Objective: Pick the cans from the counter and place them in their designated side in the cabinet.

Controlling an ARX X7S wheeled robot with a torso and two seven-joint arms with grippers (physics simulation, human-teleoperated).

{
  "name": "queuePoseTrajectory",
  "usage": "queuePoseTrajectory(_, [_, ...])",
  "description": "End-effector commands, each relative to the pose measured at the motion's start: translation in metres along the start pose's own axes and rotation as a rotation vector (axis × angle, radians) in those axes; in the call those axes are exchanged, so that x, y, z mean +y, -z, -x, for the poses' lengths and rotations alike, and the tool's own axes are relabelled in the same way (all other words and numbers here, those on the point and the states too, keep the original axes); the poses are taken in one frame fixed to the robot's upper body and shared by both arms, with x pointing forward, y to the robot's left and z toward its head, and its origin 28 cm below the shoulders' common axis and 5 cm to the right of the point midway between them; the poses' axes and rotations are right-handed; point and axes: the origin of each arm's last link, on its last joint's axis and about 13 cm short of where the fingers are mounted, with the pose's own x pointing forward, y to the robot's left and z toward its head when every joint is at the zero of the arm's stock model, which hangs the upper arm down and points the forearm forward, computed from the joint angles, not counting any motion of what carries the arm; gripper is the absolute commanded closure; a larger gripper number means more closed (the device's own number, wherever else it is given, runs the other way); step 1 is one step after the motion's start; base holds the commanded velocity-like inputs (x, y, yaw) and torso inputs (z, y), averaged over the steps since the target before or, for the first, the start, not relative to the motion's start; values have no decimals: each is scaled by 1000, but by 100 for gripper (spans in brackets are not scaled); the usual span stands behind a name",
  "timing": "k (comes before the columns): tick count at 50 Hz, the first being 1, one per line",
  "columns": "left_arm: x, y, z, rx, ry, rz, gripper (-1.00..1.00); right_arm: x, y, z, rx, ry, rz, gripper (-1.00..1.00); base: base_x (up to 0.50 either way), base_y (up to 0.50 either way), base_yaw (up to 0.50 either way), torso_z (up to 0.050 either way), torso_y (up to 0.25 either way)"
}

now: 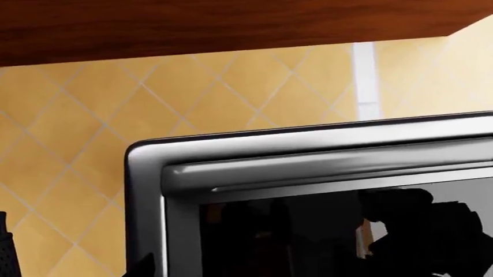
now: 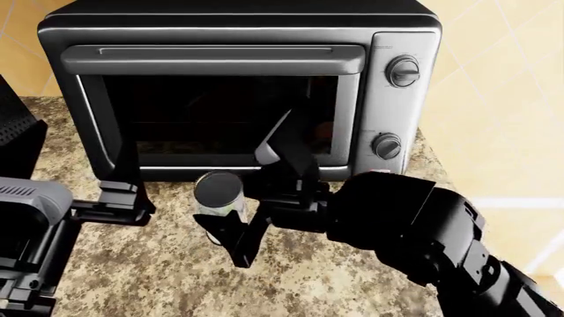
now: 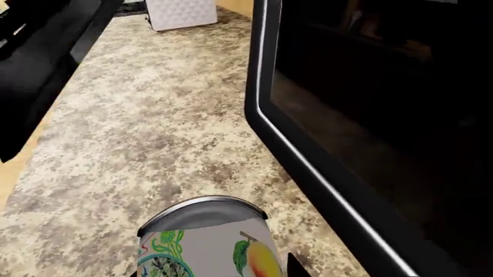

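Note:
A slim can (image 2: 218,193) with a grey metal top and a pale green-white label stands upright on the speckled granite counter (image 2: 158,277), just in front of the toaster oven. My right gripper (image 2: 251,198) reaches in from the lower right and is open, one finger on each side of the can. Up close, the can (image 3: 204,242) shows a fruit picture, with a thin strip of counter between it and one fingertip (image 3: 299,268). My left gripper (image 2: 123,188) hovers at the oven's lower left corner, holding nothing; only one fingertip (image 1: 145,266) shows, well off centre. A brown wooden cabinet underside (image 1: 231,23) hangs overhead.
A black and silver toaster oven (image 2: 238,39) fills the back of the counter, its door shut. A black perforated appliance (image 2: 13,139) stands at the left. A white textured box (image 3: 181,11) sits far along the counter (image 3: 154,133). Yellow tiled wall (image 1: 92,115) lies behind.

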Motion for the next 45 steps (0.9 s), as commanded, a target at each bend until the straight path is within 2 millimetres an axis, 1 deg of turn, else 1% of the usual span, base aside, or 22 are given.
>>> queuePoseTrajectory(1, [-1,0,0,0,3,2,-100,18,-52,33,-75,18,54,100,0,0,0,0,0])
queuePoseTrajectory(4, [-1,-1,1,-3,4,4,-100,26,-64,43,-100,17,63,100,0,0,0,0,3])
queuePoseTrajectory(13, [-1,-4,-1,-15,-7,8,-100,40,-93,70,-166,16,67,100,0,0,0,0,0])
queuePoseTrajectory(22, [0,-7,-1,-23,-13,9,-100,52,-119,90,-255,-6,55,100,0,0,0,0,1])
queuePoseTrajectory(30, [-2,-10,-2,-27,-9,9,-100,55,-143,96,-323,3,76,100,0,0,0,0,0])
queuePoseTrajectory(37, [-3,-12,-2,-31,-3,8,-100,44,-175,99,-411,103,66,100,0,0,0,0,0])
queuePoseTrajectory(45, [-3,-12,-2,-31,-2,8,-100,42,-180,99,-418,118,65,100,0,0,0,1,1])
